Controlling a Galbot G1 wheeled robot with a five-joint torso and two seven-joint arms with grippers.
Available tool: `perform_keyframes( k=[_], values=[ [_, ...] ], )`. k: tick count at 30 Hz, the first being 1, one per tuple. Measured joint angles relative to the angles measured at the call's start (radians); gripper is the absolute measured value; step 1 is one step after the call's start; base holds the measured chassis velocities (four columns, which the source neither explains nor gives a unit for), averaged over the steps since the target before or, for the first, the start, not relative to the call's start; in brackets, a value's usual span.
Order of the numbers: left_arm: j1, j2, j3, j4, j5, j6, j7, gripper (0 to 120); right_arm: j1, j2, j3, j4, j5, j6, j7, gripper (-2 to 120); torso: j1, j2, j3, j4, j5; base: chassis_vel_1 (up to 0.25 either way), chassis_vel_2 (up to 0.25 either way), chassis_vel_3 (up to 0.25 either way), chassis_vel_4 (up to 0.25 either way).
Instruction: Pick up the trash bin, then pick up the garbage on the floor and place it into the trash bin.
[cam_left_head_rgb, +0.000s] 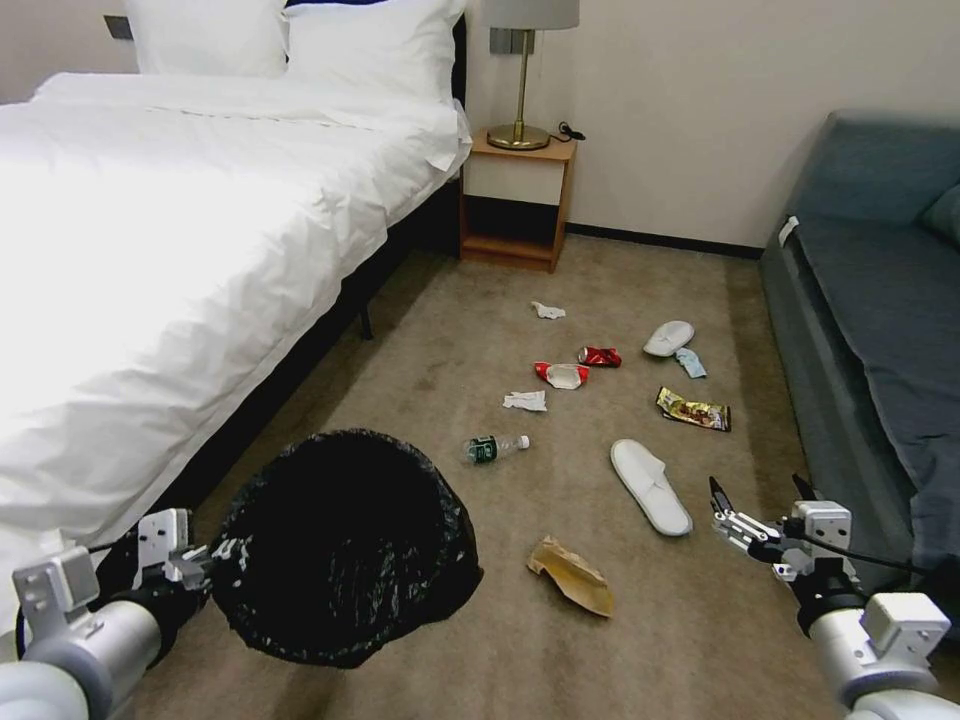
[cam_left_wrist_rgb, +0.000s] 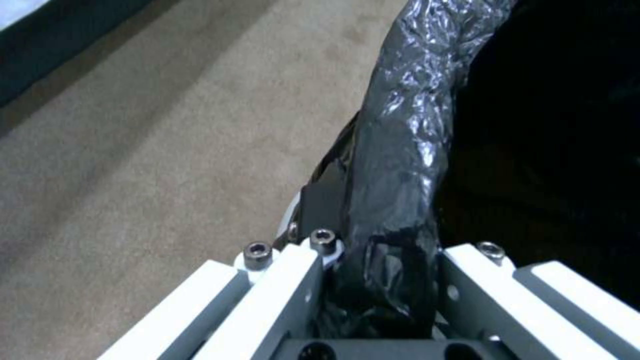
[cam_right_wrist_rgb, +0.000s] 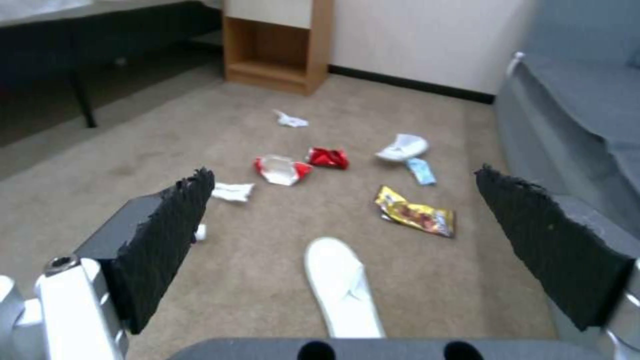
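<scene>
Your left gripper clamps the trash bin rim, bin off the carpet near the bed. Right gripper wide open, empty, above the white slipper; garbage scattered beyond.

Right pincer wide open above carpet, white slipper well below its pads, gold wrapper beyond
</scene>
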Motion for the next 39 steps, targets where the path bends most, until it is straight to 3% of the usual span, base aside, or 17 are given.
perform_keyframes(
  k=[2,4,7,18,39],
  values=[
    [-0.008,0.005,0.002,0.000,-0.008,0.000,-0.010,3,0.003,-0.012,0.001,-0.005,0.010,0.002,-0.006,100,0.000,0.000,0.000,0.0001,0.0000,0.000,0.000,0.000,0.000],
    [-0.039,0.029,0.020,0.001,-0.046,0.000,-0.064,3,0.023,-0.081,0.004,-0.037,0.059,0.012,-0.034,100,0.000,0.000,0.000,0.0001,0.0000,0.000,0.000,0.000,0.000],
    [-0.054,0.045,0.029,0.005,-0.065,0.000,-0.089,3,0.045,-0.131,0.005,-0.066,0.093,0.013,-0.061,100,0.000,0.000,0.000,0.0002,0.0000,0.000,0.000,0.000,0.000],
    [-0.078,0.061,0.046,0.018,-0.089,0.000,-0.125,3,0.140,-0.295,-0.013,-0.241,0.218,-0.008,-0.192,100,0.000,0.000,0.000,0.0002,0.0001,0.000,0.000,0.000,0.000],
    [-0.123,0.073,0.102,0.054,-0.068,0.000,-0.127,3,0.312,-0.406,-0.137,-0.556,0.243,-0.063,-0.457,100,0.000,0.000,0.000,0.0002,0.0000,0.000,0.000,0.000,0.000]
  ],
)
